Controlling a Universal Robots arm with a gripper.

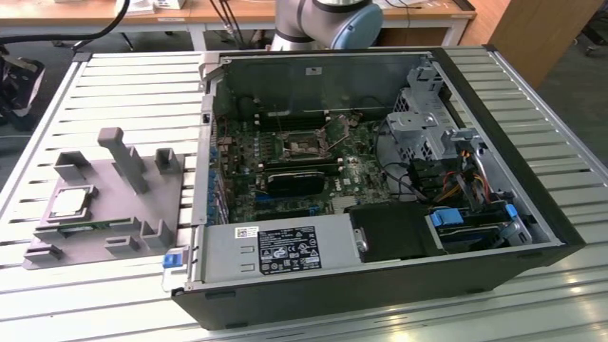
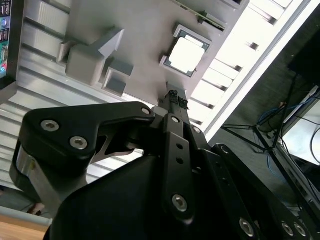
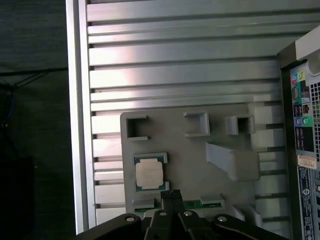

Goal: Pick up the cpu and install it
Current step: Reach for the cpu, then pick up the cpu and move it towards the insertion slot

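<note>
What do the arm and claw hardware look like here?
Arm: rounded silver-grey joint with a light blue cap. Claw: matte black, angular linkage plates studded with silver screw heads, narrowing to a slim black tip.

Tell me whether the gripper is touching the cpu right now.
Apart. In the second wrist view the gripper ends short of the cpu, with a strip of grey fixture showing between them.

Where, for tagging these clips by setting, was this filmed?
Probably a robotics lab workbench: an open desktop computer case lies on a slotted aluminium table, beside a grey fixture plate holding the cpu.
</note>
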